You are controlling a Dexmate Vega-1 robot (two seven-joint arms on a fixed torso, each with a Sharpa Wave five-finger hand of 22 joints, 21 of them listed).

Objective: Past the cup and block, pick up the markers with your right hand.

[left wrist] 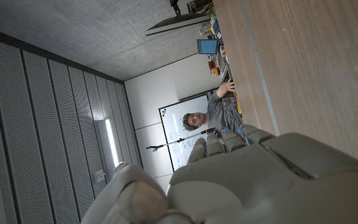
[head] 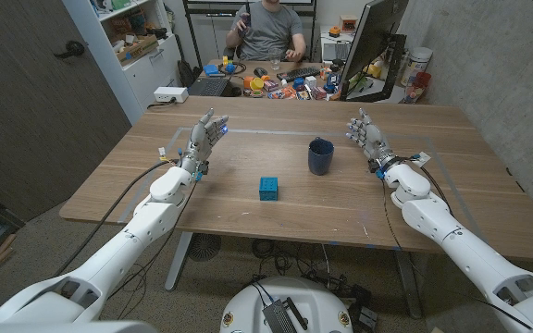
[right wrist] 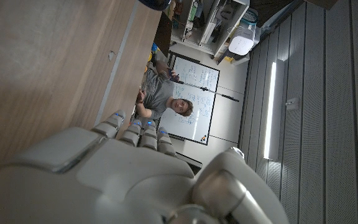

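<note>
1. Two hands stood raised over the wooden tabletop, one at each side, each with its fingers spread and holding nothing.
2. The left hand was up near the tabletop's left part, fingers reaching toward the far edge; in the left wrist view its pale back lay along the wood.
3. The right hand was up at the right part, released and apart from everything; the right wrist view showed its back beside the wood grain.
4. A dark blue cup stood upright between the two hands, nearer the right hand but well apart from it.
5. A small teal block sat on the tabletop in front of the cup, nearer the robot and slightly to the left, not touching the cup.
6. Past the cup, the far tabletop was bare wood; I could not tell any markers there.
7. A person sat behind the tabletop at a cluttered desk, one hand raised.
8. A monitor stood at the right of that desk.
</note>
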